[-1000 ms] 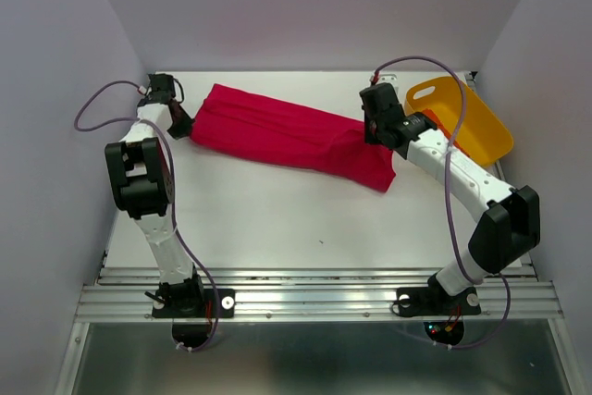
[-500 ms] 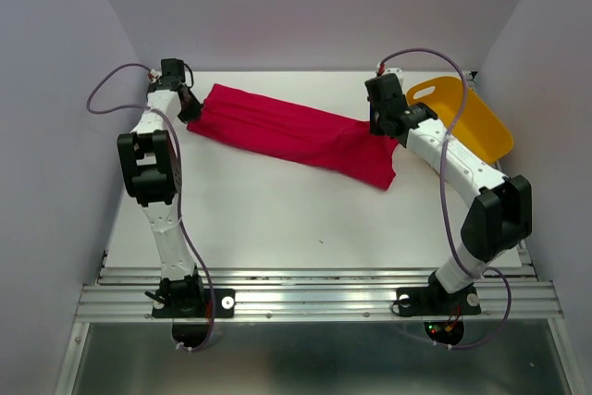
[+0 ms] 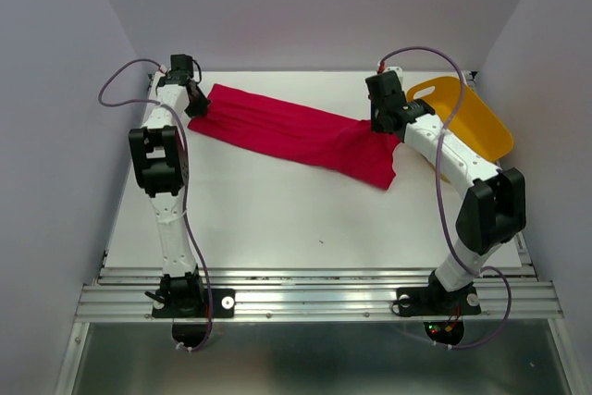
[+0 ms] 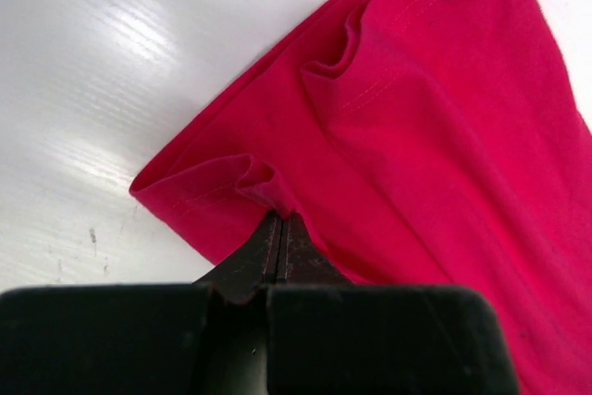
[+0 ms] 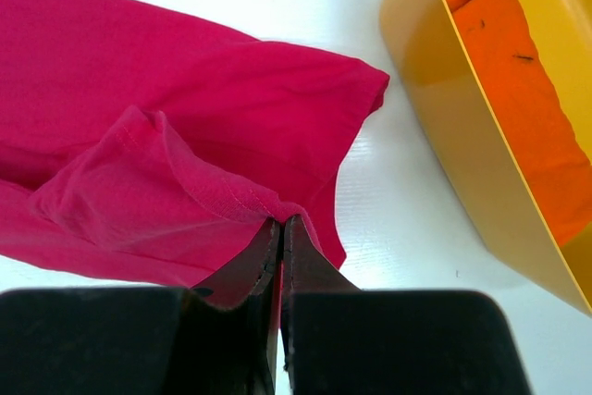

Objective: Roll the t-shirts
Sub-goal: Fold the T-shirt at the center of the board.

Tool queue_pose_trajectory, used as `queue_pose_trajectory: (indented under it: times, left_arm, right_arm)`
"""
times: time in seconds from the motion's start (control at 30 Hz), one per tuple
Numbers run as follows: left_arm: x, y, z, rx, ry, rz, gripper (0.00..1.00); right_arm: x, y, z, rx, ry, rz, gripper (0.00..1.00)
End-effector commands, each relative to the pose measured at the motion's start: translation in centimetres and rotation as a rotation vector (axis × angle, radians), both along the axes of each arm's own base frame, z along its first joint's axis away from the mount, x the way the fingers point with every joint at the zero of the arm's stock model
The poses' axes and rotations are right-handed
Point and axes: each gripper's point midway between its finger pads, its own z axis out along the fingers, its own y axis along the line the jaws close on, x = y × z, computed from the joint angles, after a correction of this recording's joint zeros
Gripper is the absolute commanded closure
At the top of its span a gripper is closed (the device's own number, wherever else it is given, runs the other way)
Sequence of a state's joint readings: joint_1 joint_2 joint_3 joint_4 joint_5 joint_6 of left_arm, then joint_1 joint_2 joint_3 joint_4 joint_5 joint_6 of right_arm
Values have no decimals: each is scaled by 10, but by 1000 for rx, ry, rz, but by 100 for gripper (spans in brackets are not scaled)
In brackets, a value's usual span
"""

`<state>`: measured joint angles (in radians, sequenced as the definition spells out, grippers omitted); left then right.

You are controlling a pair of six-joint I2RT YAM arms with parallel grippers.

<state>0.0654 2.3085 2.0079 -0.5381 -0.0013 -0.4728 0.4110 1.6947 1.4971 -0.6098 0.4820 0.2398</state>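
A crimson t-shirt (image 3: 291,134) lies folded into a long band across the back of the table, running from far left down to the right. My left gripper (image 3: 197,108) is shut on its left end, pinching a fold of the hem (image 4: 264,187). At the band's right end my right gripper (image 3: 381,127) is shut on a raised fold of the crimson t-shirt (image 5: 185,182). An orange-red t-shirt (image 5: 523,108), rolled narrow, lies inside the yellow tub (image 5: 444,127).
The yellow tub (image 3: 481,127) with handles stands at the back right, close to my right arm. White walls close the table at the back and both sides. Bare white table (image 3: 296,219) spreads in front of the shirt.
Both grippers have moved toward the back of the table with the shirt's ends, the left one also shifting right. The crimson band has slid slightly backward.
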Motion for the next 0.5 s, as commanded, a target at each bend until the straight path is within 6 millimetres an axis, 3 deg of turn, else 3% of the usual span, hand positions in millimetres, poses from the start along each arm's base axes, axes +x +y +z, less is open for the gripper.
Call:
queue_pose_trajectory:
  times: [0.0,0.03,0.17,0.2,0.27,0.47]
  left_arm:
    - [15,-1,20,13,-43,-14,100]
    - [16,-1,18,14,-39,-16,100]
    - [21,-5,19,-2,-39,-32,71]
    - [21,-4,24,2,-46,-30,52]
    - [21,-4,31,6,-58,-31,33]
    - [7,6,63,64,-104,15,32]
  right_arm:
    - [18,-4,26,17,-96,-24,99]
    - [19,-3,24,16,-91,-23,99]
    - [20,-6,19,17,-83,-27,99]
    - [20,-6,19,18,-84,-27,99]
    - [19,-6,17,19,-79,-24,99]
    - [19,-4,15,25,-79,-18,99]
